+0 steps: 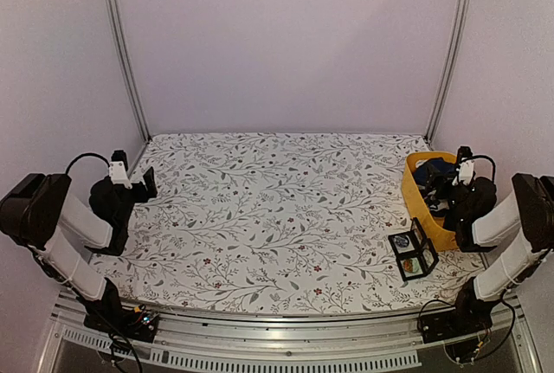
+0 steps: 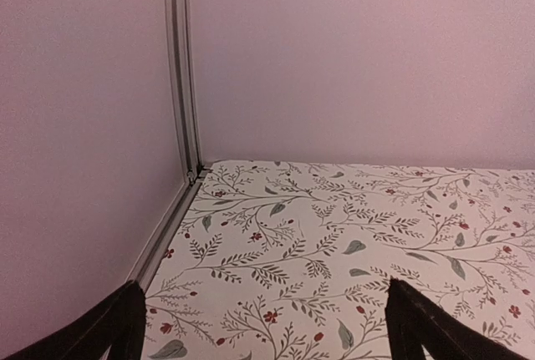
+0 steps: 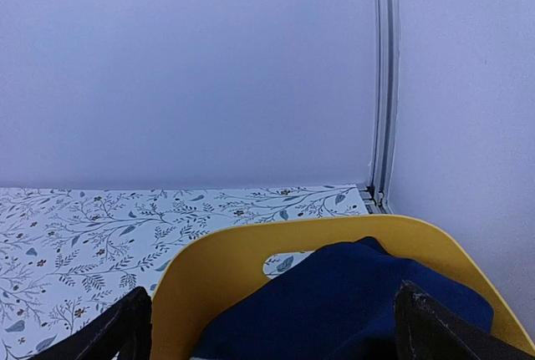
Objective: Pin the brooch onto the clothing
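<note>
The navy blue clothing point(image 1: 433, 174) lies bunched in a yellow basket point(image 1: 414, 189) at the right edge of the table. In the right wrist view the clothing point(image 3: 351, 293) fills the basket point(image 3: 226, 272) just below my fingers. My right gripper point(image 1: 445, 186) hovers over the basket, open and empty; its jaws point(image 3: 272, 339) stand wide apart. A small clear box with a black frame point(image 1: 413, 254) stands in front of the basket and holds small round brooch-like pieces point(image 1: 401, 241). My left gripper point(image 1: 144, 184) is open and empty over the table's left side, its fingers point(image 2: 117, 327) wide apart.
The table point(image 1: 260, 209) has a floral-patterned cover. Metal frame posts point(image 1: 124, 53) stand at the back corners against plain walls. The left post and wall point(image 2: 180, 84) are close to my left gripper.
</note>
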`<action>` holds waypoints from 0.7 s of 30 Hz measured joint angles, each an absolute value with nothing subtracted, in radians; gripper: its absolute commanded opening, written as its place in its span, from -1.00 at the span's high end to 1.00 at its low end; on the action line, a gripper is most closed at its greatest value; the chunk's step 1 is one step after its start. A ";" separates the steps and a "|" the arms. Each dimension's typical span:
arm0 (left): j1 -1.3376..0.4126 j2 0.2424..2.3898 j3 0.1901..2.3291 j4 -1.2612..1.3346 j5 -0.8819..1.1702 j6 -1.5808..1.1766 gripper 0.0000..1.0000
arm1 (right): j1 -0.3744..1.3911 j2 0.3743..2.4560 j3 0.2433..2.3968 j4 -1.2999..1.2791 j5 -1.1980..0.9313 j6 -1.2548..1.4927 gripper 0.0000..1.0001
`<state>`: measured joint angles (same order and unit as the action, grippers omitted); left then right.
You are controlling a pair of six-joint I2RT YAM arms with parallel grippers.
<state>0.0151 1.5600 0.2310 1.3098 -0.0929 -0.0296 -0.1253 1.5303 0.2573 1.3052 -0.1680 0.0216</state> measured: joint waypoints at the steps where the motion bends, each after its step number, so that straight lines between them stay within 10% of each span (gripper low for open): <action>1: 0.015 1.560 0.231 1.310 -0.093 -0.030 -0.99 | -0.125 1.523 0.257 1.292 -0.165 0.022 -0.98; 5: 0.017 1.560 0.231 1.309 -0.084 -0.029 -0.99 | -0.125 1.383 0.271 1.103 -0.140 0.035 -0.95; 13: 0.004 1.365 0.298 1.064 -0.091 -0.036 -0.99 | -0.125 1.177 0.667 0.488 -0.106 0.097 -0.22; 21: -0.233 1.164 0.866 0.630 -0.118 -0.085 -0.99 | -0.121 1.293 0.863 -0.049 0.088 0.170 -0.34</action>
